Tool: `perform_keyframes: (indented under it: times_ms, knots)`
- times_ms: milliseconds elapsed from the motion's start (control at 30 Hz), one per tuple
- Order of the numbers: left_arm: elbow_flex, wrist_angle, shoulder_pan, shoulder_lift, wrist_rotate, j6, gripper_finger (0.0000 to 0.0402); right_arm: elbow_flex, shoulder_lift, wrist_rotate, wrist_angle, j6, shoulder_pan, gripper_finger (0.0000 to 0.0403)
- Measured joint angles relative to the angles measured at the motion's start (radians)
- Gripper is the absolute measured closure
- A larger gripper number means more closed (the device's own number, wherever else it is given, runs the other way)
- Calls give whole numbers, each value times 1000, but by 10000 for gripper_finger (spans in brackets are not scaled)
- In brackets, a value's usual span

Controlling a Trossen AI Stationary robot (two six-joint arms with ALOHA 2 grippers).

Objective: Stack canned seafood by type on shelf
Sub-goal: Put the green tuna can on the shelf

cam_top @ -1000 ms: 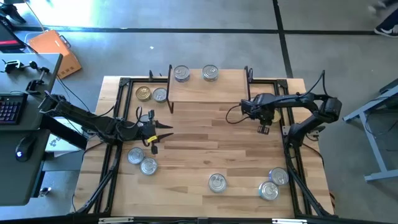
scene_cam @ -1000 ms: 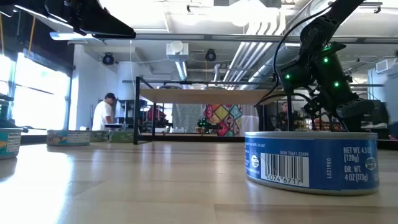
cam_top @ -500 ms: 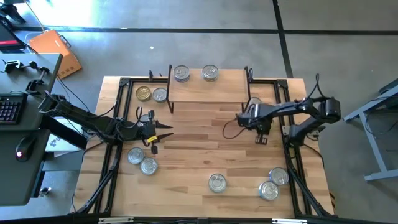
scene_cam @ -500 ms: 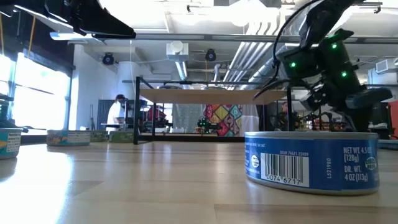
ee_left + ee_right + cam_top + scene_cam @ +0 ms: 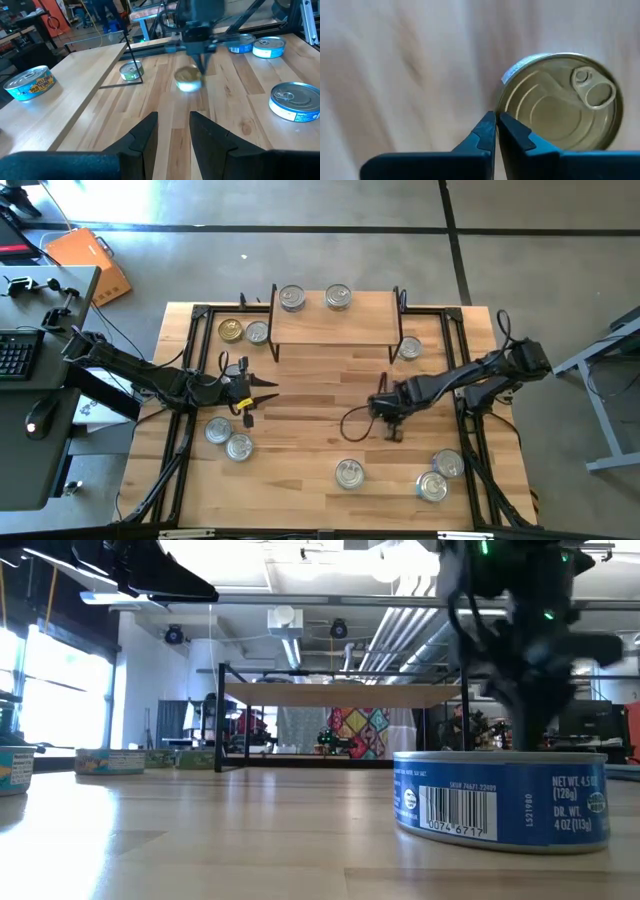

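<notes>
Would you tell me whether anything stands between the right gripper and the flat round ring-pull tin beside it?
Nothing visible does: the flat round ring-pull tin is held by its rim in the right gripper, whose fingers are shut, with only bare wooden tabletop around.

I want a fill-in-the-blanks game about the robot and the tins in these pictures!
1. The number of tins standing on the shelf is ___.
2. The gripper holding a tin near the table's middle is the ___ gripper.
3. In its wrist view, that gripper's fingers are nearly ___.
4. The tin beside the gold-lidded tin has a lid coloured ___.

Missing words: two; right; shut; silver
</notes>
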Motion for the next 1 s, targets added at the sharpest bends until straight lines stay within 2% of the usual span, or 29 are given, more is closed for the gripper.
perform_keyframes:
  times_ms: [133,267,367,533,667,800,1000]
  knots:
    - [0,0,0,0,0,0,296,6,3,47,392,-19,32,396]
    - [0,0,0,0,0,0,296,8,1,120,604,-87,47,393]
    - [0,-2,0,0,0,0,296,32,1,116,610,-135,50,370]
    - [0,-3,0,0,0,-1,296,33,8,89,589,-319,90,290]
    - [0,-7,-1,0,0,-11,296,32,69,170,577,-464,133,236]
    - [0,-8,-3,0,0,-11,296,32,156,227,580,-487,147,228]
    - [0,-8,-3,0,0,-11,296,35,268,258,631,-455,143,260]
